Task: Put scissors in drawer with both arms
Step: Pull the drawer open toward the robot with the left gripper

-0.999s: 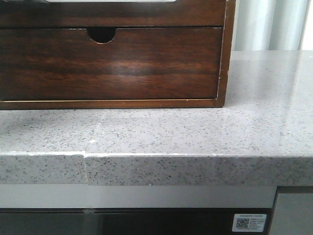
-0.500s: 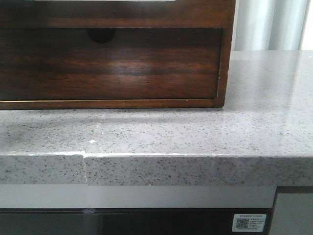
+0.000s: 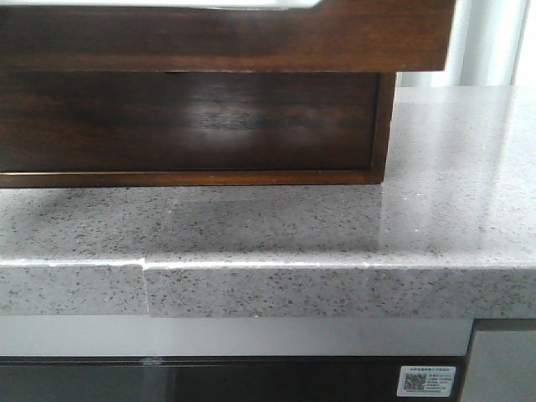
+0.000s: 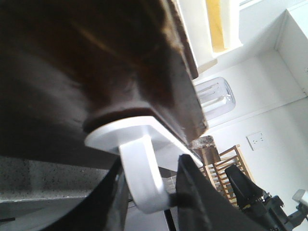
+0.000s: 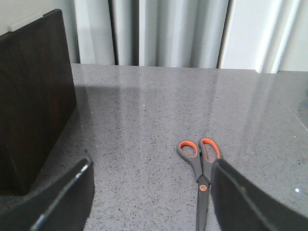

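Observation:
The drawer (image 3: 226, 38), dark brown with a white-showing cutout along its top edge, stands pulled out over the lower drawer (image 3: 193, 121). In the left wrist view my left gripper (image 4: 149, 190) is shut on a white loop handle (image 4: 139, 168) fixed to the drawer front (image 4: 72, 62). The scissors (image 5: 202, 178), grey with orange-lined handles, lie closed and flat on the counter. My right gripper (image 5: 151, 168) is open and empty above the counter, and the scissors lie just inside its right finger (image 5: 236, 197). Neither gripper shows in the front view.
The dark wooden cabinet (image 3: 381, 126) stands on the speckled grey stone counter (image 3: 335, 234), whose front edge (image 3: 335, 289) is near the camera. The cabinet's side (image 5: 33, 96) is left of my right gripper. Grey curtains (image 5: 168, 33) hang behind the counter.
The upper drawer has slid out toward the camera. It now overhangs the lower drawer and hides its semicircular notch.

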You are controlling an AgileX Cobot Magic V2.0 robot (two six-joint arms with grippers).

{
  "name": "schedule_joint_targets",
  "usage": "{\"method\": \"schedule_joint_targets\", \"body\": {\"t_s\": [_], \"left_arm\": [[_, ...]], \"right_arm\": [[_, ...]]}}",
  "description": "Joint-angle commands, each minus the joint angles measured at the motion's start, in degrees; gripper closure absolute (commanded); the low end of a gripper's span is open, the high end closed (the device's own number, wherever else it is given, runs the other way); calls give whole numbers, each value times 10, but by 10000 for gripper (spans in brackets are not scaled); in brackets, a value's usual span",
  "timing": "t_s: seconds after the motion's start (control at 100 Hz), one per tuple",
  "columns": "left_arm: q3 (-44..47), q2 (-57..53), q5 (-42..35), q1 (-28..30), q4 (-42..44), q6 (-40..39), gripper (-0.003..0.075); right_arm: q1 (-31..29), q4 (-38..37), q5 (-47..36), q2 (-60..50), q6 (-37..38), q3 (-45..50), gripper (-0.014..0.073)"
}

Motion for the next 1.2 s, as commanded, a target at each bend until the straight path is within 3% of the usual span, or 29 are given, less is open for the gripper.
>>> {"method": "schedule_joint_targets", "body": {"t_s": [0.0,0.13,0.47,0.67,0.879,1.069,1.189], "left_arm": [[-21,-35,37,-1,23,72,658],[-21,-41,36,-1,27,61,619],[-21,-41,36,-1,69,60,358],[-27,-41,35,-1,126,30,338],[-78,-77,30,-1,295,-69,339],[-160,-160,31,-5,632,-273,339],[-204,-194,30,-28,753,-319,339]], "right_arm": [[-1,-1,-49,10,0,-18,132],[-1,-1,-49,10,0,-18,132],[-1,-1,-47,10,0,-18,132],[-1,-1,-47,10,0,-18,132],[-1,-1,-17,29,0,-28,132],[-1,-4,77,117,8,-91,132],[-6,-7,140,200,18,-140,132]]}}
